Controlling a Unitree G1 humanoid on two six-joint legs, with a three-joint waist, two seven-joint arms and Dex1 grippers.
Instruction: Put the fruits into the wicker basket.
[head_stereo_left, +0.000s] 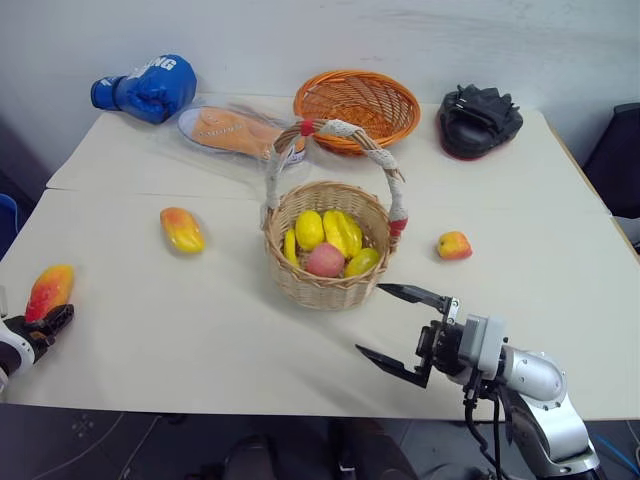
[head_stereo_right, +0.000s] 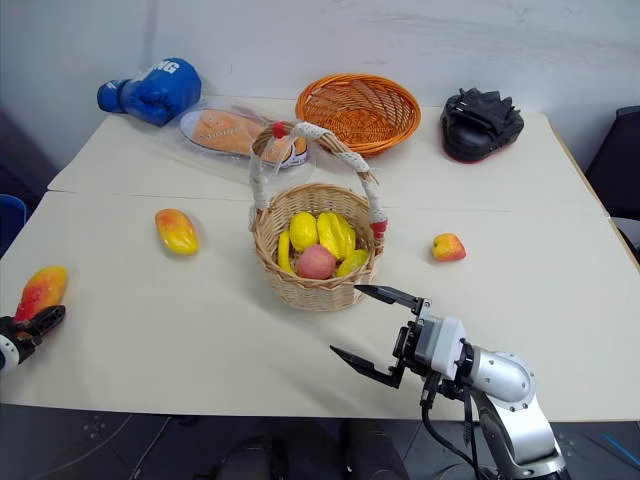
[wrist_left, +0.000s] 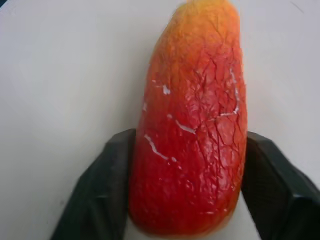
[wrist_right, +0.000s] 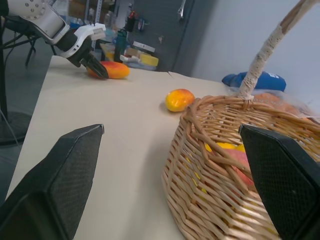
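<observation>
The left gripper (head_stereo_left: 45, 322) is squeezing a long red-orange toy mango (head_stereo_left: 49, 291). The deep tan wicker basket (head_stereo_left: 325, 262) sits at its two o'clock. The right gripper (head_stereo_left: 402, 328) is wide open, holding nothing.

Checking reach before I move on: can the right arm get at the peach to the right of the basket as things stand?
Probably yes. The right gripper hangs open in front of the basket, and the peach lies alone on bare table on that arm's side, with nothing between them.
</observation>
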